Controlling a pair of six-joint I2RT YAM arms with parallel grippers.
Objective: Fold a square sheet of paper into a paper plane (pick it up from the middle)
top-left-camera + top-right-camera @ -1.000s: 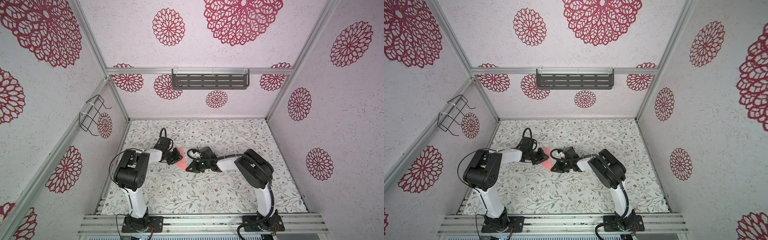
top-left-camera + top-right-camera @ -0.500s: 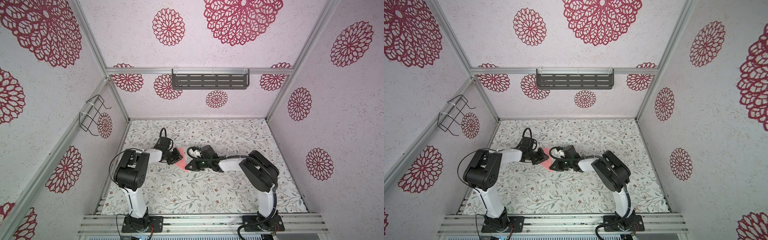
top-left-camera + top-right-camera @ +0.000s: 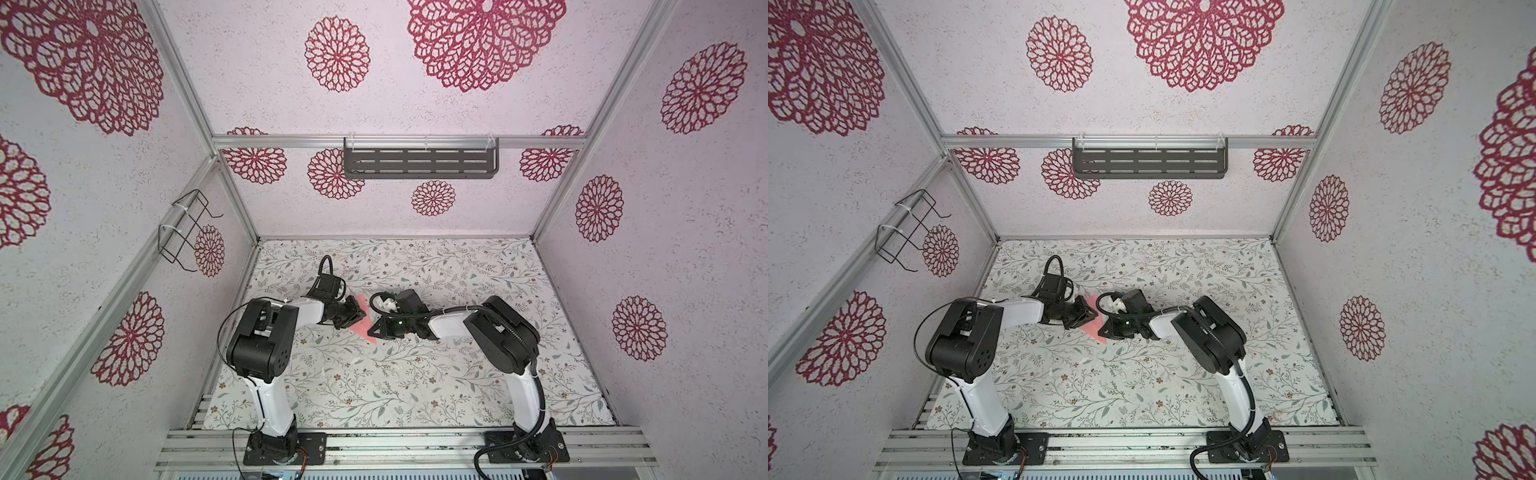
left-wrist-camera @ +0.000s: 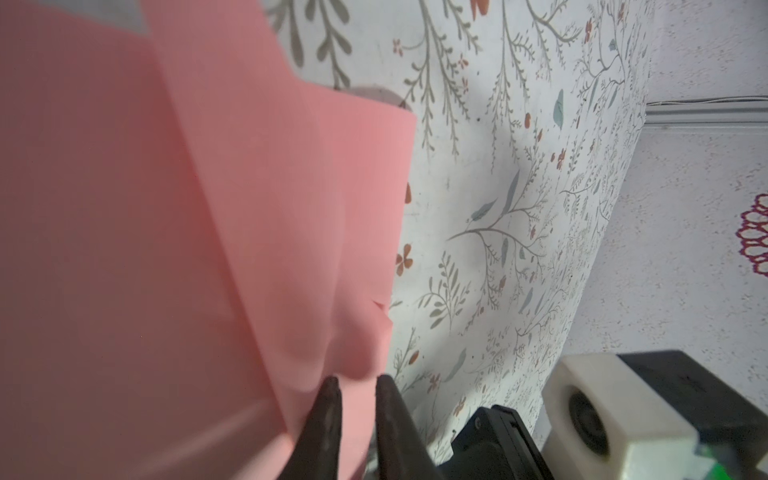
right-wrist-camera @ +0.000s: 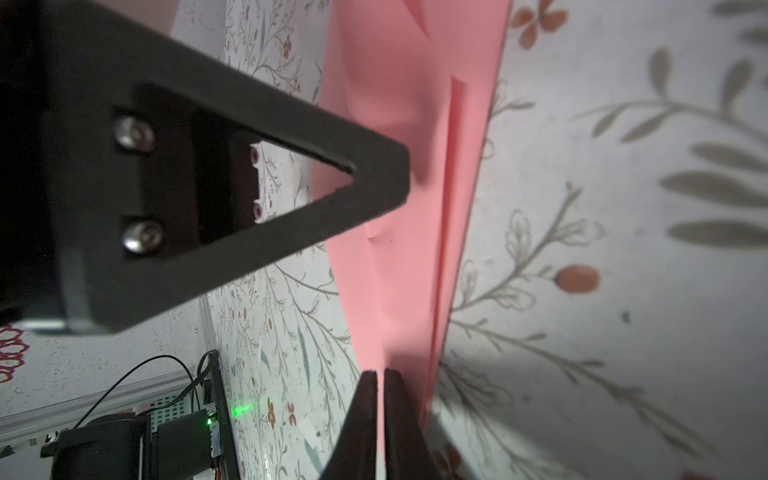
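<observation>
The salmon-pink sheet of paper point(image 3: 360, 323) point(image 3: 1093, 325) is creased into a narrow shape with overlapping flaps, its point toward the table's front. It sits mid-table between both grippers. My left gripper point(image 3: 352, 316) point(image 3: 1084, 318) is part open at one edge; in the left wrist view its fingertips point(image 4: 356, 380) stand apart at a puckered fold of the paper point(image 4: 208, 208). My right gripper point(image 3: 376, 328) point(image 3: 1105, 330) holds the opposite side. In the right wrist view its jaws point(image 5: 380, 372) are shut on a thin layer of the paper point(image 5: 399, 249), with the left gripper's finger point(image 5: 270, 224) just across.
The floral table mat point(image 3: 415, 374) lies under both arms. A dark slotted shelf point(image 3: 419, 164) hangs on the back wall and a wire basket point(image 3: 185, 228) on the left wall. An aluminium rail point(image 3: 374, 440) runs along the front edge.
The right arm has shifted slightly, its gripper edging left toward the paper. The paper's point now shows a little further toward the front. The left arm has barely moved.
</observation>
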